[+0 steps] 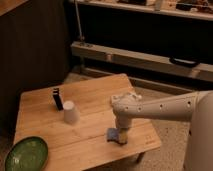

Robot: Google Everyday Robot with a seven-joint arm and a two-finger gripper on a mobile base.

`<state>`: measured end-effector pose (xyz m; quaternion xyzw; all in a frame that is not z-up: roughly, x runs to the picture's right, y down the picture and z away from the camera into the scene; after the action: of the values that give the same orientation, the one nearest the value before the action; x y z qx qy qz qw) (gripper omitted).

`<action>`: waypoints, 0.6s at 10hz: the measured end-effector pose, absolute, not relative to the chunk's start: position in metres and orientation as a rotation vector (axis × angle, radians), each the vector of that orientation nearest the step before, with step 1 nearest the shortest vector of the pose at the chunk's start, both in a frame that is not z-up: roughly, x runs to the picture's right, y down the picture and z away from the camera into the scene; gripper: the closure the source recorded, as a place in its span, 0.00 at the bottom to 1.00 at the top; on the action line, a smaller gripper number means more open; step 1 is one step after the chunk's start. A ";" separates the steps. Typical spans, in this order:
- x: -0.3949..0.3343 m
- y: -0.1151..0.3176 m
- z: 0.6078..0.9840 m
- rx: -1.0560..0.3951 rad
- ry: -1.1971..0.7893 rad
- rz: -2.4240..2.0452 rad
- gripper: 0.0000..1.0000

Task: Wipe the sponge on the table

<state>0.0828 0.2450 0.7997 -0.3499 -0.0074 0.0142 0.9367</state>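
Observation:
A small blue sponge (pixel 112 134) with a yellowish side lies on the light wood table (pixel 95 95), near its front right edge. My white arm reaches in from the right and bends down over it. The gripper (pixel 119 137) is at the sponge, pointing down onto the tabletop, and its dark tip covers the sponge's right part.
A white upturned cup (pixel 71 113) stands mid-table, with a small black upright block (pixel 58 99) behind it. A green round plate (pixel 26 153) sits on the front left corner. A pale crumpled object (pixel 125 96) lies behind my arm. Dark shelving runs along the back.

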 end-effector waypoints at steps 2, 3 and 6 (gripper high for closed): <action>0.074 0.255 0.785 -0.722 -0.050 0.016 0.87; 0.067 0.254 0.776 -0.716 -0.083 0.016 0.87; 0.038 0.254 0.767 -0.714 -0.151 0.006 0.87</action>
<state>0.0385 0.2542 0.7672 -0.3493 -0.0738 0.0031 0.9341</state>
